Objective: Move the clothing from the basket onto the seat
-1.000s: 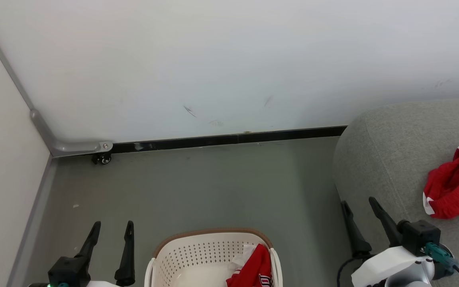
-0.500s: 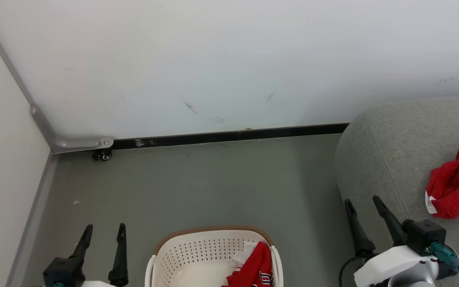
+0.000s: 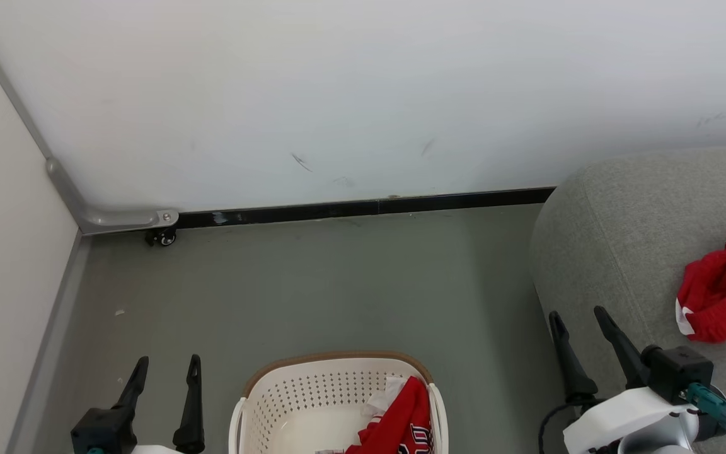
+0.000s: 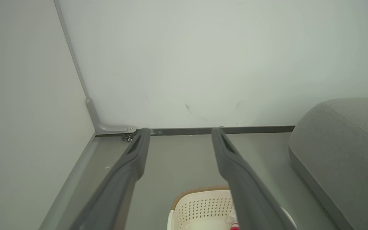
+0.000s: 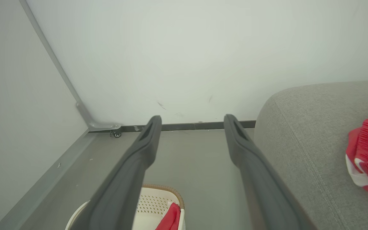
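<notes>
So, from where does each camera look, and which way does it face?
Head view: on the head, facing forward and down at the floor, basket and seat; left gripper and right gripper show, both open.
Left wrist view: on that wrist, facing the wall corner along its own fingers.
Right wrist view: on that wrist, facing the same corner along its fingers; red shorts on the seat at right.
Both wrist views share the caster and the basket.

Basket point(image 3: 312, 397): cream plastic, smooth, semi-gloss, holes thru the walls, brown rim band looks matt. Seat point(image 3: 615, 252): grey woven cloth, coarse-ish, matt, w/ stitched seams. Shorts point(image 3: 725, 290): red soft cloth, ribbed. Jersey point(image 3: 410, 416): red, smoother cloth. Floor point(image 3: 338, 284): grey, matt, smooth. Wall point(image 3: 363, 94): white, smooth, few scuffs. Bracket point(image 3: 120, 221) = dull grey metal.
</notes>
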